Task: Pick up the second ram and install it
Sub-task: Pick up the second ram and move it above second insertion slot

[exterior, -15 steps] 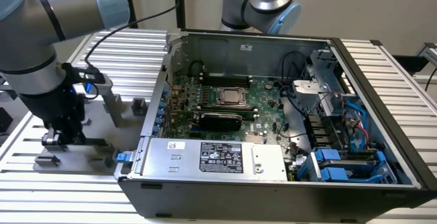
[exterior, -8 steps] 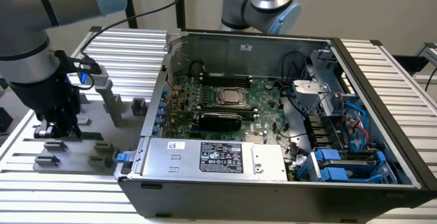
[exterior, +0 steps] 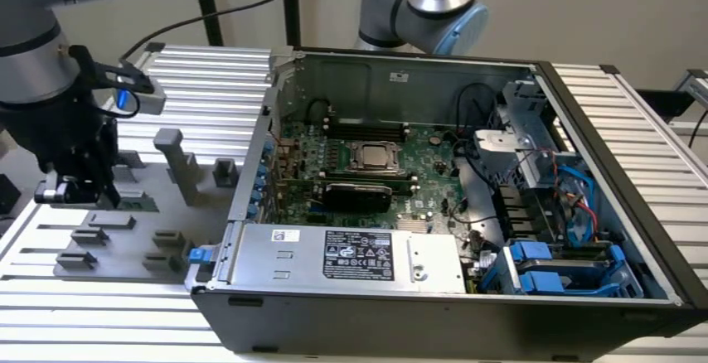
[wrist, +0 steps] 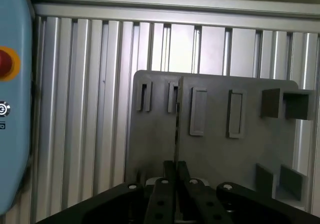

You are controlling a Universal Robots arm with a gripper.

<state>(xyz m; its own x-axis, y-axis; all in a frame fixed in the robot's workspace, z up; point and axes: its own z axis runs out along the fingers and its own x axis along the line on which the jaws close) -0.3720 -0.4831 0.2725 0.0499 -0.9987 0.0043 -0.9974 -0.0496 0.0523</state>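
The second ram [wrist: 177, 119] shows edge-on as a thin dark line rising from between my fingertips. My gripper [wrist: 176, 168] is shut on it, directly over the grey holder plate [wrist: 215, 154]. In the exterior view my gripper [exterior: 91, 196] hangs low over the holder plate [exterior: 166, 218], to the left of the open computer case. A short green strip of the ram [exterior: 135, 203] pokes out beside the fingers. The motherboard [exterior: 426, 152] lies inside the case, well off to the exterior view's right of my gripper.
Upright grey blocks [exterior: 169, 157] stand on the holder plate near my gripper. The case wall [exterior: 264, 143] and the power supply [exterior: 343, 255] lie between the plate and the motherboard. A second arm [exterior: 432, 2] stands behind the case. A blue pendant with a red button [wrist: 11, 64] lies on the slatted table.
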